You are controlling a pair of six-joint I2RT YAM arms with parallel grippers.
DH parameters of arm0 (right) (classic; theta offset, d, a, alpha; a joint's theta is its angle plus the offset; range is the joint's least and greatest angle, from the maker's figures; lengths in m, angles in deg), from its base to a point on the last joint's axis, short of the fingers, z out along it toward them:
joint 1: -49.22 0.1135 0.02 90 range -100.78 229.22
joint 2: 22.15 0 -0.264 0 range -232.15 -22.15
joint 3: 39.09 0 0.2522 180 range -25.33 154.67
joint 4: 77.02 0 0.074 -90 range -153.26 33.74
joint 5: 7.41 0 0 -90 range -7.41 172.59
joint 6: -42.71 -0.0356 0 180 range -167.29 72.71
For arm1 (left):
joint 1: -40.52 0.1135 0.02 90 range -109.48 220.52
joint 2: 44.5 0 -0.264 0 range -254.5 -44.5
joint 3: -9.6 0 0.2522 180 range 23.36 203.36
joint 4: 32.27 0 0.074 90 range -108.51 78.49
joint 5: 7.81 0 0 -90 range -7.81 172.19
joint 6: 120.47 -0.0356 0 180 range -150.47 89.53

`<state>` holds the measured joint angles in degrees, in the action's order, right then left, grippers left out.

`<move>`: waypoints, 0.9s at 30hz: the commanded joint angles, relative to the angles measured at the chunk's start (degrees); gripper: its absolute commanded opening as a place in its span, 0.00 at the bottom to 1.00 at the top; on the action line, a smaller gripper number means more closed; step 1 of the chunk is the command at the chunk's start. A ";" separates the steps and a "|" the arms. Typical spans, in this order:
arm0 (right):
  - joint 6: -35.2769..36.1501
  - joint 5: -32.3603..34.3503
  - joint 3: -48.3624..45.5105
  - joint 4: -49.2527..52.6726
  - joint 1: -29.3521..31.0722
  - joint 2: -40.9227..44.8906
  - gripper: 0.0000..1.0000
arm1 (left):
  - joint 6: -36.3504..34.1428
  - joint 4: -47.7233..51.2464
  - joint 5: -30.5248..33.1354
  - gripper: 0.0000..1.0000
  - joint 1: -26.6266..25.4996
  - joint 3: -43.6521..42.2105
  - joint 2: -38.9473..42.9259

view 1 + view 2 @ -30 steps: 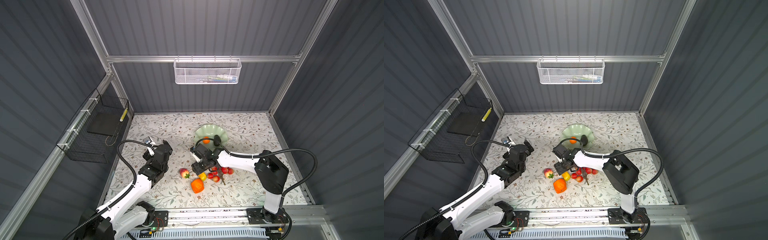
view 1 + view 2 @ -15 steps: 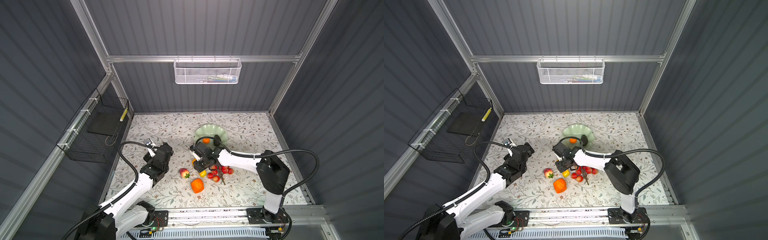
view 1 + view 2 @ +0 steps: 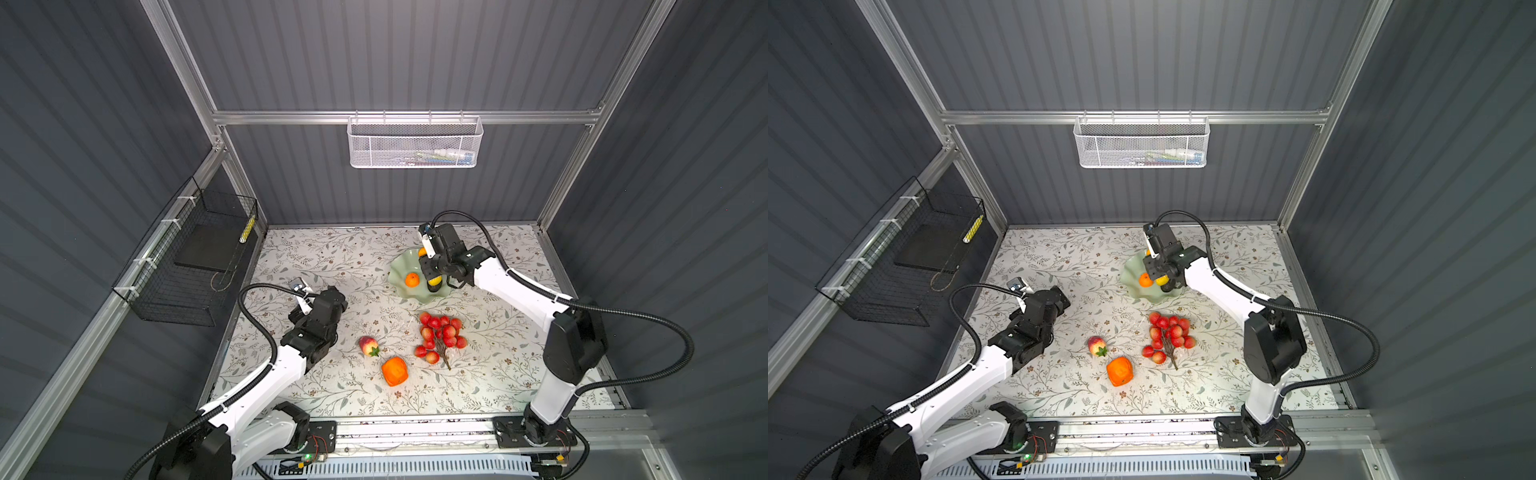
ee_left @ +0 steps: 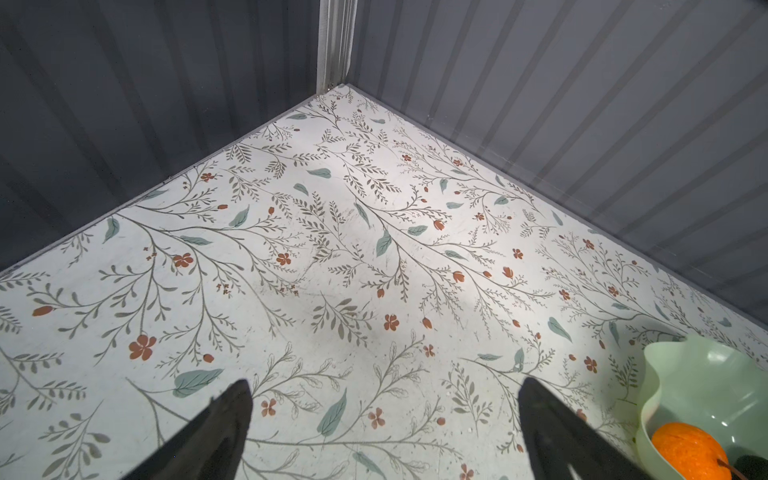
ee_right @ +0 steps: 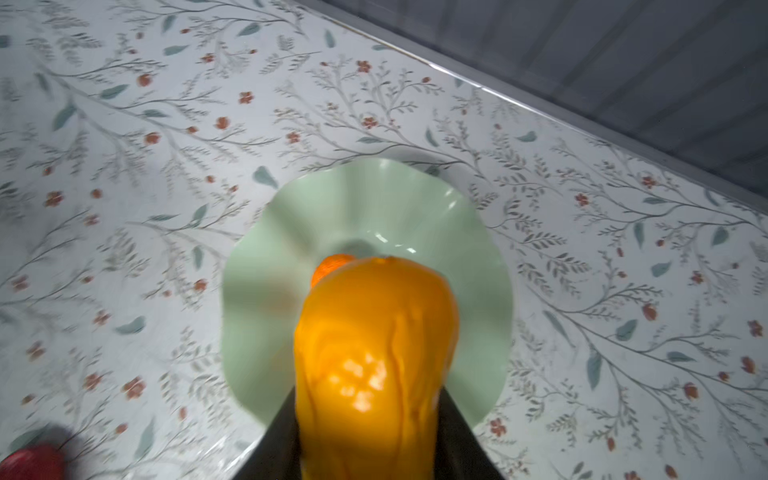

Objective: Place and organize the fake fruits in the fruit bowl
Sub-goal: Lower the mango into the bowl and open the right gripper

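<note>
- The right wrist view shows the grip up close. The right claw (image 5: 370,440) is pinched tight on the yellow oblong fruit (image 5: 374,340), with a dark finger (image 5: 278,444) on each side.
- In that view the fruit bowl (image 5: 266,316) sits right under the right claw. The yellow fruit hides nearly all of the round orange (image 5: 332,264) (only a little bit peeks out). I cannot tell if the yellow fruit touches the bowl.
- Both top views show the whole round orange, lying in the bowl just beside the right claw.
- The top views also show three fruits on the flowery table (image 3: 332,266). The right wrist view misses them (it has just a red blur in one corner, too fuzzy to name).
- The red berry bunch (image 3: 440,337) is nearest the right claw.
- The red-yellow fruit with green leaf (image 3: 368,346) and the blocky orange fruit (image 3: 394,371) lie close together, nearer the left claw.
- The left wrist view shows the left claw (image 4: 384,415) spread wide with nothing in it. There is bare table in front of it, and the bowl's edge is off to one side.
- Counting: two claws and one bowl.
- I can count six fruits: two in the bowl, one held, three on the table.
- There are two baskets on the walls, a white mesh basket (image 3: 413,143) and a black wire basket (image 3: 187,257). Both are well apart from both claws.
</note>
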<state>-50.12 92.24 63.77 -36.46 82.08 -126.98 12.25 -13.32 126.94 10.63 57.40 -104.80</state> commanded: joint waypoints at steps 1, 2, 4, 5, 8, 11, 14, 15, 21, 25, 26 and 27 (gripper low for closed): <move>1.55 -1.11 4.25 2.41 -1.64 -5.17 0.37 | 0.63 2.38 -2.03 1.00 0.54 0.68 1.43; 0.90 -2.26 5.13 2.30 -2.17 -6.48 0.37 | 0.70 2.77 -2.65 1.00 0.56 0.55 1.77; -0.66 -4.16 7.29 2.20 -2.85 -9.23 0.37 | 0.81 3.69 -5.23 1.00 0.53 0.15 2.37; -1.21 -4.65 8.02 2.13 -2.98 -10.41 0.37 | 0.79 4.20 -6.64 1.00 0.53 0.06 2.70; -2.77 -5.63 9.81 1.71 -3.17 -13.45 0.37 | -0.13 6.13 -11.68 1.00 0.54 -0.15 3.83; -4.65 -7.01 10.31 0.76 -3.38 -15.53 0.38 | -3.27 8.56 -16.41 1.00 0.53 -0.07 5.20; -6.43 -7.93 10.10 -0.23 -3.66 -17.21 0.40 | -5.12 10.70 -20.52 1.00 0.56 -0.25 6.22; -6.84 -8.08 9.98 -0.56 -3.68 -17.75 0.41 | -5.61 11.02 -22.16 1.00 0.55 -0.52 6.41; -9.24 -7.91 9.64 -2.26 -4.01 -19.70 0.48 | -6.35 10.06 -32.21 0.97 0.58 -1.44 4.88; -9.91 -8.19 10.18 -2.96 -4.09 -19.38 0.57 | -7.65 8.52 -39.25 0.93 0.54 -0.61 1.11; -10.05 -8.16 10.35 -3.07 -4.14 -19.12 0.58 | -8.07 7.98 -41.08 0.92 0.53 -0.36 -0.01; -10.01 -8.28 10.54 -3.01 -4.22 -18.73 0.60 | -8.46 7.79 -43.10 0.91 0.59 0.02 -1.27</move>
<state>-59.26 84.39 72.49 -38.55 78.23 -146.61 6.17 -4.80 92.23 10.63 56.66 -103.86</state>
